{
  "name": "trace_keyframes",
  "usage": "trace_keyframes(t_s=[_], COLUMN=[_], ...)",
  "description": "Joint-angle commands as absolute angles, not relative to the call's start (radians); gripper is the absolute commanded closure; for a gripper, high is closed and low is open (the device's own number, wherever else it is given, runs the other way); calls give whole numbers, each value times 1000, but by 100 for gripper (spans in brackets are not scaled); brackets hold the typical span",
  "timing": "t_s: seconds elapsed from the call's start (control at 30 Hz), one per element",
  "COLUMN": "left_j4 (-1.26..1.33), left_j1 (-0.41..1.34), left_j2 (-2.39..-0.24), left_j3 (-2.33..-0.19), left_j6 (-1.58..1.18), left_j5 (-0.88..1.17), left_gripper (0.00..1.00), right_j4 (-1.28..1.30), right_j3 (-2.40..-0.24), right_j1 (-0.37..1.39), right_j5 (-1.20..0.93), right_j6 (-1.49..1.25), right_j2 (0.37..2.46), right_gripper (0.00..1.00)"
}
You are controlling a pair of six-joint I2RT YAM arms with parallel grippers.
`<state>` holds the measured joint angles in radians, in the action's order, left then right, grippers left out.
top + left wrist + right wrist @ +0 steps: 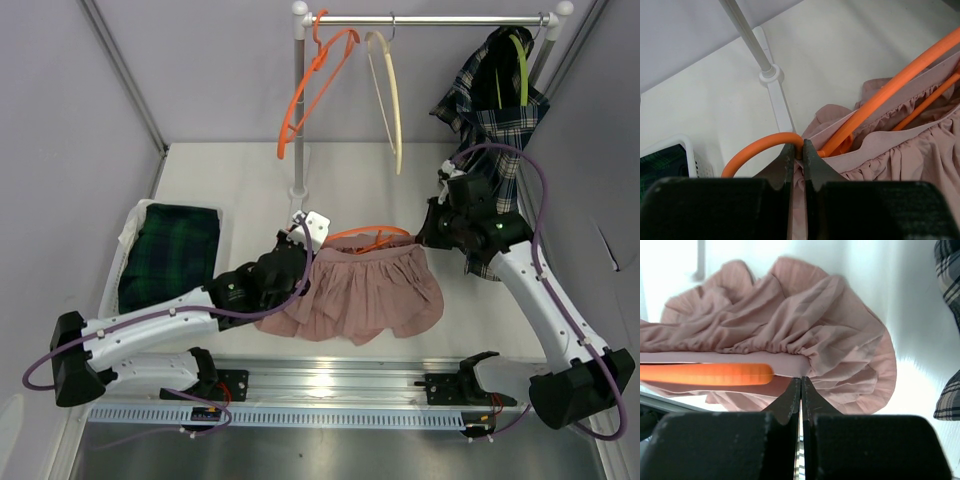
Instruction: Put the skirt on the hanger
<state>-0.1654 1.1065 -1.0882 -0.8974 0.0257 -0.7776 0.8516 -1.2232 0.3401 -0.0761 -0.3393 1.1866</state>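
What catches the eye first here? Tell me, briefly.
The pink skirt lies mid-table with an orange hanger inside its waistband, and the left gripper holds that hanger by the base of its hook and the right gripper pinches one end of the waistband. Behind, a rail holds a second orange hanger, a cream hanger and a plaid garment.

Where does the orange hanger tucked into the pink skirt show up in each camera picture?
Top external: orange hanger at centre, along the top edge of the pink skirt.
Left wrist: orange hanger runs from lower centre to upper right.
Right wrist: orange hanger at left, just below mid-height.
Shared landmark: the pink skirt.
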Motion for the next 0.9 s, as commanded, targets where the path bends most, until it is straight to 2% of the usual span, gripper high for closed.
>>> trace_keyframes(t_s=[0.0,0.3,0.87], left_j4=[-138,-138,-110], left_j1=[1097,1104,1104], left_j2=[-1077,-1092,-1025], left_j3=[-896,-907,-859], left_j6=[46,72,69], left_j5=[-798,-795,-796], left_gripper=[100,100,100], right_j4=[867,902,877], right_j3=[-1313,-1397,-1373], right_j1=[333,365,342], right_j5=[-35,-2,-2], right_j6=[-328,-318,-308], right_j2=[1189,1226,1279], right_gripper=[100,100,100])
